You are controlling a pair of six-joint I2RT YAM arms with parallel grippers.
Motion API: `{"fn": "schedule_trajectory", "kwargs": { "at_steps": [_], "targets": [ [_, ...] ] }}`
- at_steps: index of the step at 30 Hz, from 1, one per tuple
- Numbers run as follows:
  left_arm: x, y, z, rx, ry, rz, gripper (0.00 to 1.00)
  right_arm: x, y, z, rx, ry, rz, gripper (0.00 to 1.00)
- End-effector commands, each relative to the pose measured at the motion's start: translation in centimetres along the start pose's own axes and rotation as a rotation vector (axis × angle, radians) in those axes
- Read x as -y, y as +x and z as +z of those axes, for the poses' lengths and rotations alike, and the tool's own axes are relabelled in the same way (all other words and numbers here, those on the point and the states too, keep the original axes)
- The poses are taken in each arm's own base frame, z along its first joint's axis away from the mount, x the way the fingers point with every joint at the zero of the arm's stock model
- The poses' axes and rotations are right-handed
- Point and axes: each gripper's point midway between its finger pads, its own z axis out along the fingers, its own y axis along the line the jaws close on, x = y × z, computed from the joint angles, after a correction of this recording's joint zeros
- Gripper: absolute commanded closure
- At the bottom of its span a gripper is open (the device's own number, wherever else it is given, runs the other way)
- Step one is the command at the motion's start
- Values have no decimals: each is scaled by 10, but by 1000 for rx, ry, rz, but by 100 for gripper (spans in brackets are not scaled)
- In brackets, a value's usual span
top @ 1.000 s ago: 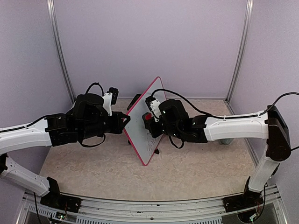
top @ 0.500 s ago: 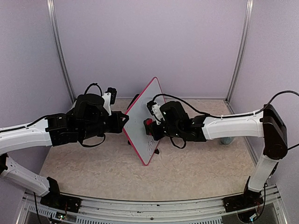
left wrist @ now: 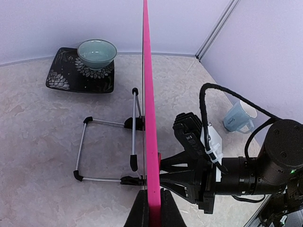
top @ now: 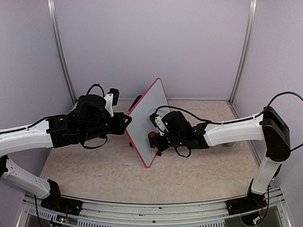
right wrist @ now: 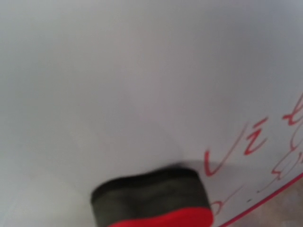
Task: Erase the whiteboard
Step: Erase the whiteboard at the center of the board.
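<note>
Whiteboard gripped by its edge, eraser against its face.

My left pincer [left wrist: 150, 208] is clamped tight on the pink frame of the whiteboard [top: 147, 109]. The board stands steeply tilted on a wire stand [left wrist: 106, 151] in the middle of the counter [top: 199, 175], between my two arms. My right pincer [top: 154, 138] is closed partway around the eraser [right wrist: 152, 201], whose dark felt meets the lower part of the board just beside red handwriting [right wrist: 251, 144]. Farther off, a pale blue cup [left wrist: 236, 118] sits on the right, and a green bowl [left wrist: 97, 52] rests on a black patterned tray [left wrist: 64, 78] by the back wall.

With left gripper [top: 127, 123] clamping the whiteboard [top: 147, 109], right gripper [top: 154, 139] seemingly presses a red eraser [top: 152, 135] against it.
</note>
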Motion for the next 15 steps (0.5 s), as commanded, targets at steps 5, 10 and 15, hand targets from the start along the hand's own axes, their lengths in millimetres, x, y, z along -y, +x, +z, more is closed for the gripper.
{"fn": "schedule_trajectory", "kwargs": {
  "at_steps": [5, 10, 15],
  "targets": [
    [27, 21, 1, -91, 117, 28, 100, -27, -62, -29, 149, -73, -2, 76],
    [26, 23, 3, -94, 115, 29, 100, -28, -77, -35, 172, -67, -5, 76],
    [26, 23, 3, -91, 115, 32, 100, -16, -56, -16, 109, -4, -10, 76]
  ]
}}
